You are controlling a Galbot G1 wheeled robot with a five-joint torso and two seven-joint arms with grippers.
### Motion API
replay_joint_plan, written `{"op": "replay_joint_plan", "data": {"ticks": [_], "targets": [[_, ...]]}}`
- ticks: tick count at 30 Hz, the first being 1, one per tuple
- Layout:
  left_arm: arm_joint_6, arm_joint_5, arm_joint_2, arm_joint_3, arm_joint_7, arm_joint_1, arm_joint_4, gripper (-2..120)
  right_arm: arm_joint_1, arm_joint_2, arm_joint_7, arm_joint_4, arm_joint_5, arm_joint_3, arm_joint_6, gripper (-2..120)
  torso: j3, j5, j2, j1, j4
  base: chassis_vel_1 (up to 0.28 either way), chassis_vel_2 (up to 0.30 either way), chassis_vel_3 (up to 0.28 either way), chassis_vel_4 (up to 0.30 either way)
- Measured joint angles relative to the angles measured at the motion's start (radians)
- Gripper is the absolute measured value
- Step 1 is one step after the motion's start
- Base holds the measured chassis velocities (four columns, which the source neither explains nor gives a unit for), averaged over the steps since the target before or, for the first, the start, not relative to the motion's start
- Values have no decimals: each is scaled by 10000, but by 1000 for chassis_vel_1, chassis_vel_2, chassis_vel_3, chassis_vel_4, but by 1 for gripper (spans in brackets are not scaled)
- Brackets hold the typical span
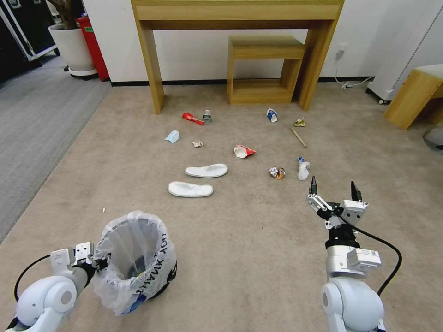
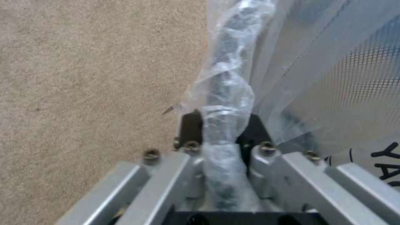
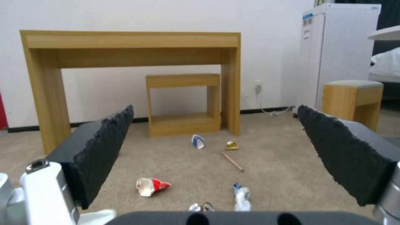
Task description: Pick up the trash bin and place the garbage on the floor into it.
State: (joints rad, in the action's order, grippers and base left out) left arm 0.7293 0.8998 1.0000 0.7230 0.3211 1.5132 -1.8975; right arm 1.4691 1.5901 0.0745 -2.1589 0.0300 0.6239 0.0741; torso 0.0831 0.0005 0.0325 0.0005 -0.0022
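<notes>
Near left we log the trash bin (image 1: 134,260) on the beige carpet floor (image 1: 249,258), its bagged rim grasped by our left end effector (image 1: 94,263). Near right, our right end effector (image 1: 334,188) hovers released. Farther off lie white slippers (image 1: 198,180), a blue mask (image 1: 172,136), a crushed can (image 1: 277,173) and a wooden stick (image 1: 298,137).

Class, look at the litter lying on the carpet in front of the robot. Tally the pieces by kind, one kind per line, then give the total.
White slippers: 2
Blue mask: 1
Red wrapper: 1
Paper cups: 2
Bottles: 2
Crushed can: 1
Wooden stick: 1
Small crumpled scraps: 2
Total: 12
</notes>
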Motion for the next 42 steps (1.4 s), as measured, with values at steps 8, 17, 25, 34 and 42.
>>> {"op": "replay_joint_plan", "data": {"ticks": [8, 17, 25, 34, 42], "targets": [[10, 6, 132, 6, -12, 10, -77, 3, 38, -138, 32, 3, 61, 1, -29, 100, 1, -4, 0, 0, 0, 0, 0, 0, 0], [128, 248, 478, 332, 131, 122, -710, 1, 96, -317, 64, 2, 165, 28, -94, 100, 6, -23, -4, 1, -7, 0, 0, 0, 0], [139, 1218, 688, 938, 757, 63, -1444, 0, 86, -501, 69, -7, 247, 19, -208, 100, 4, -8, -4, 1, -2, 0, 0, 0, 0], [110, 2014, 674, 1278, 1147, 183, -2236, 0, 112, -733, 99, -21, 400, 53, -248, 100, 2, -5, -4, 1, -1, 0, 0, 0, 0], [83, 1845, 810, 1013, 1197, 691, -3797, 0, 81, -1026, 122, -12, 670, 114, -354, 100, 2, -3, -3, 1, -2, 0, 0, 0, 0]]}}
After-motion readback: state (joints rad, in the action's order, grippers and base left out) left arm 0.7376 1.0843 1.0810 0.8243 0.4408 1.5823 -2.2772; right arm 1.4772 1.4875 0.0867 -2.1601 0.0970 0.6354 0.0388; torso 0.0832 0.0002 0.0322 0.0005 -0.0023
